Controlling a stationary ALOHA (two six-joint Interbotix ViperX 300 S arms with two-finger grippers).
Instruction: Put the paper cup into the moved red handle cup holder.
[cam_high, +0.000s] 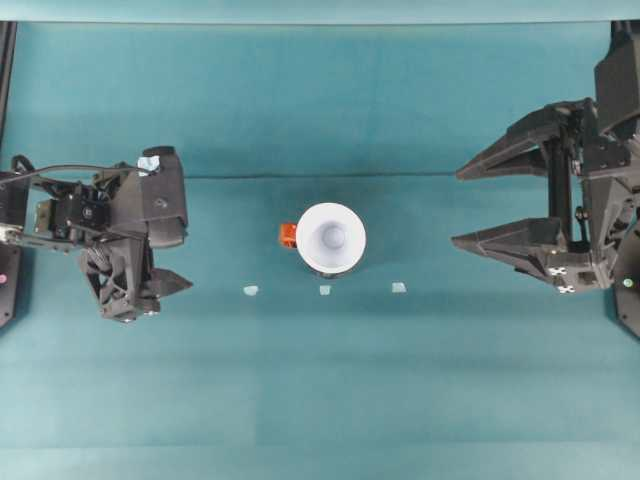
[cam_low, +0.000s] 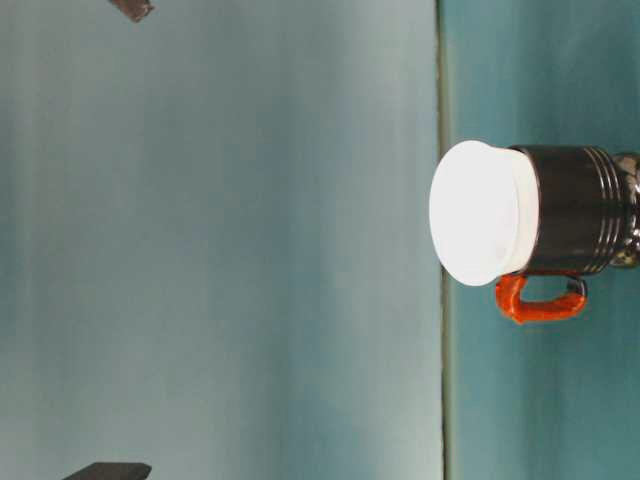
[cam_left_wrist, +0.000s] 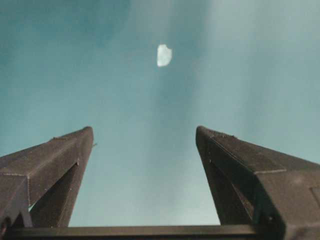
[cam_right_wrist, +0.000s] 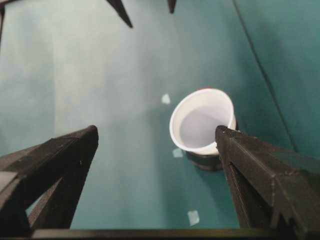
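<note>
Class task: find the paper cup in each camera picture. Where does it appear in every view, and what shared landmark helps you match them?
Overhead exterior: the paper cup sits at the centre, between the two arms.
Table-level exterior: its white rim sticks out of the red handle cup holder.
Left wrist: not in this picture.
Right wrist: right of centre, beside the right finger.
Shared landmark: the black holder under the cup.

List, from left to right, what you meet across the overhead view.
Left hand → red handle → paper cup sitting in the black holder → right hand.
</note>
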